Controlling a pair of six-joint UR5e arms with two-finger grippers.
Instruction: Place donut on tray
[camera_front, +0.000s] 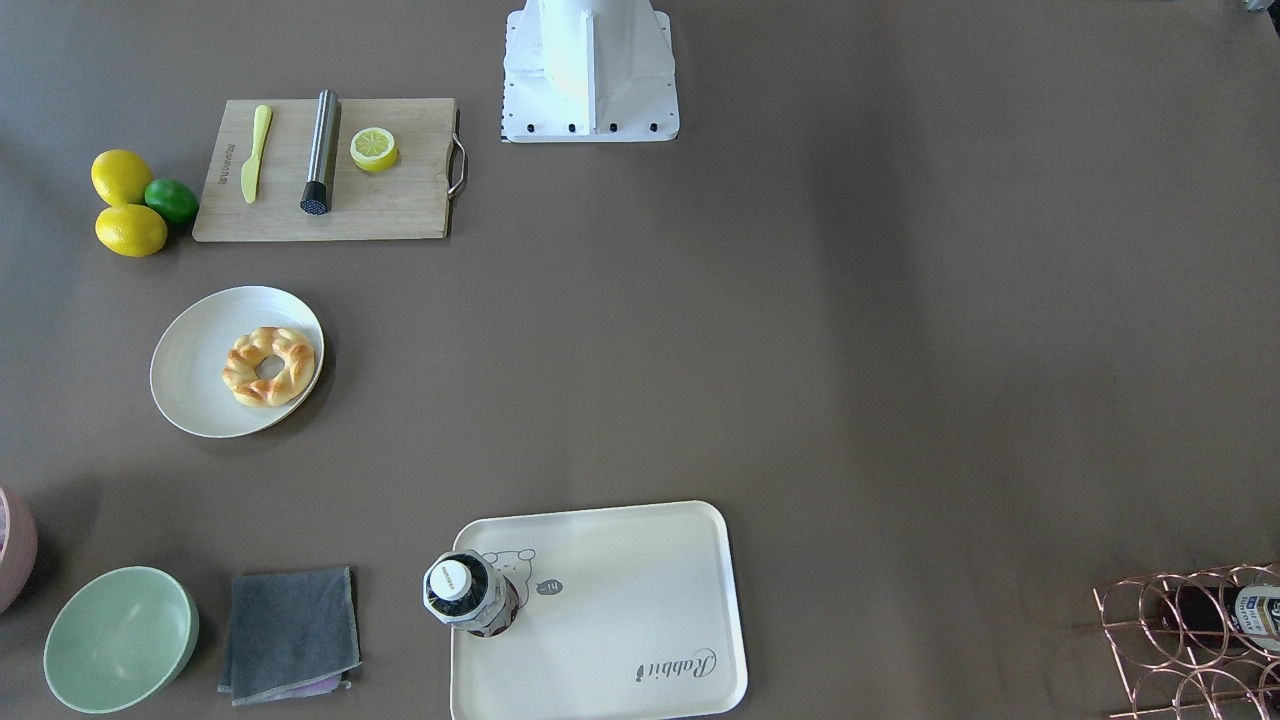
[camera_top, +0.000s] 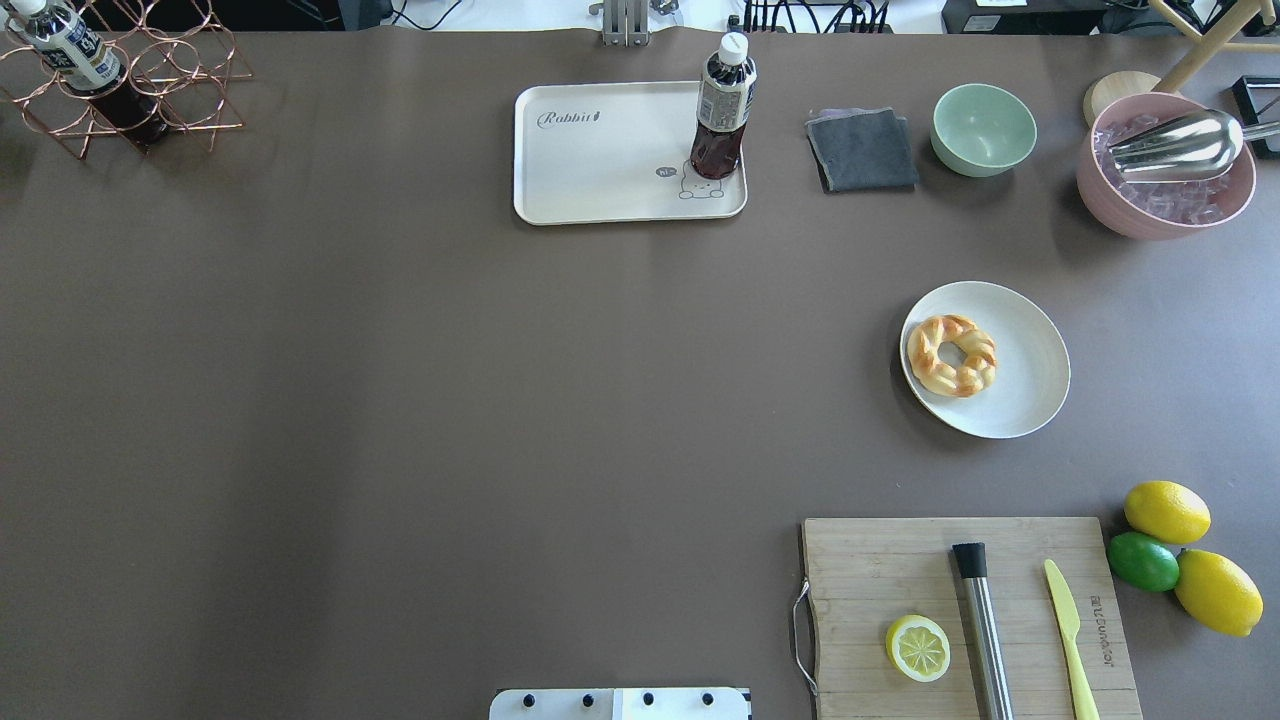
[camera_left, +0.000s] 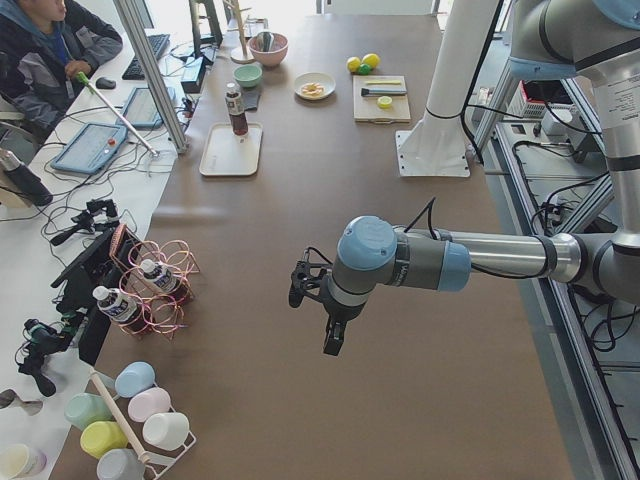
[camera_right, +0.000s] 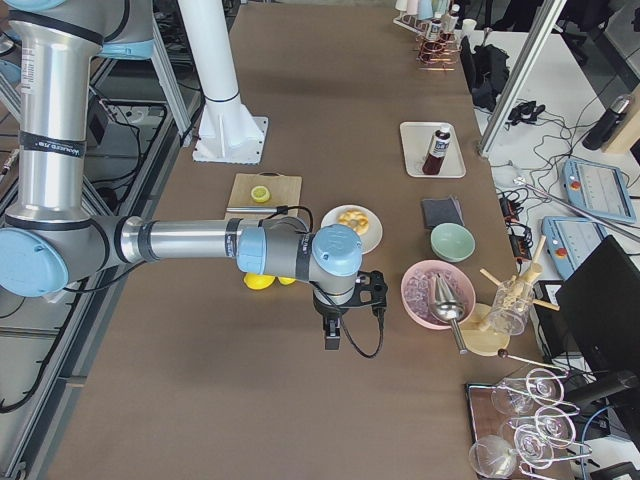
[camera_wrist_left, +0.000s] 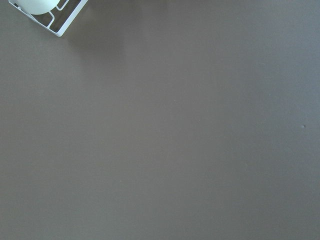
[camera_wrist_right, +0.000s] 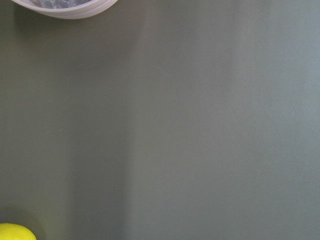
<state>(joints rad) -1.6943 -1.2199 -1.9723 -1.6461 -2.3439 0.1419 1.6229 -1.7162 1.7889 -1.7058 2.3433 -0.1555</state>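
Note:
The donut is a golden braided ring lying on a round white plate at the table's right; it also shows in the front view. The cream tray with "Rabbit" script lies at the far middle, also in the front view. A dark drink bottle stands on its right corner. My left gripper hangs over bare table far off to the left. My right gripper hangs over bare table beyond the lemons. Both are open.
A wooden cutting board holds a lemon half, a steel muddler and a yellow knife. Two lemons and a lime lie beside it. A grey cloth, green bowl, pink ice bowl and copper rack line the far edge.

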